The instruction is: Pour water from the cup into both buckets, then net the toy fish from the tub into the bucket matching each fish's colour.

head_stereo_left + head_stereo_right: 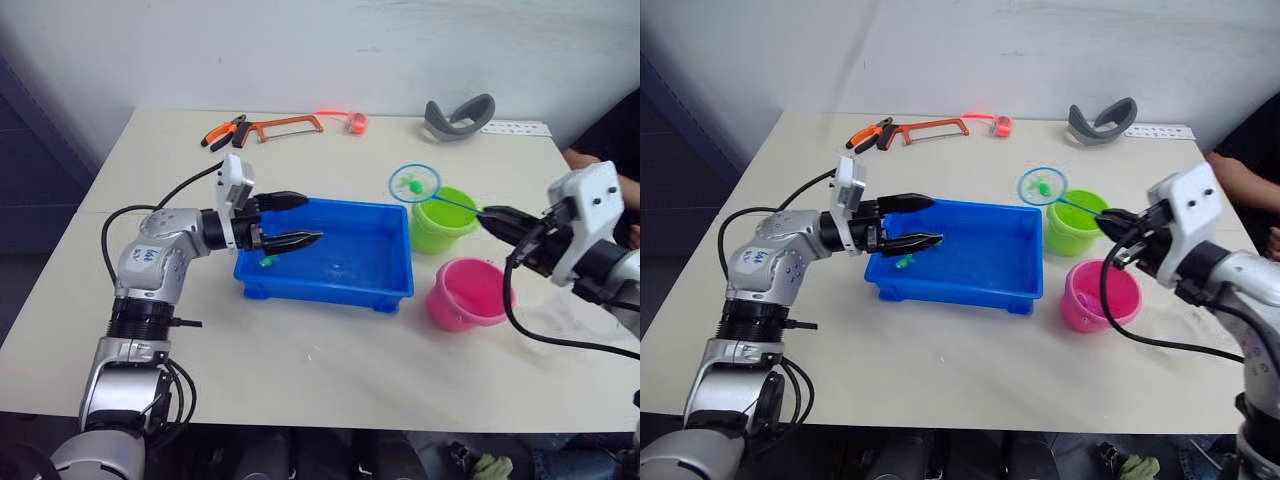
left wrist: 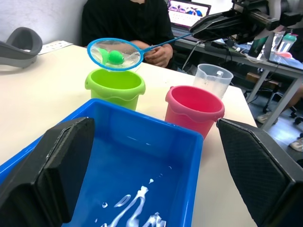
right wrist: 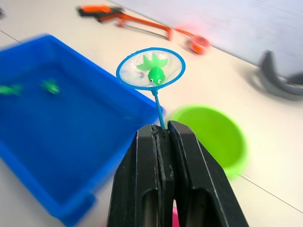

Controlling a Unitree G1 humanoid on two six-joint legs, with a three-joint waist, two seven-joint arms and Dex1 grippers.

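Carrying a green fish (image 3: 155, 74) in the net (image 1: 414, 183) above the lime bucket (image 1: 441, 222) at centre right, the right gripper (image 1: 497, 218) is clamping the handle shut, the left gripper (image 1: 290, 221) is gaping empty over the blue tub (image 1: 385, 275), where green fish (image 1: 266, 261) are remaining.
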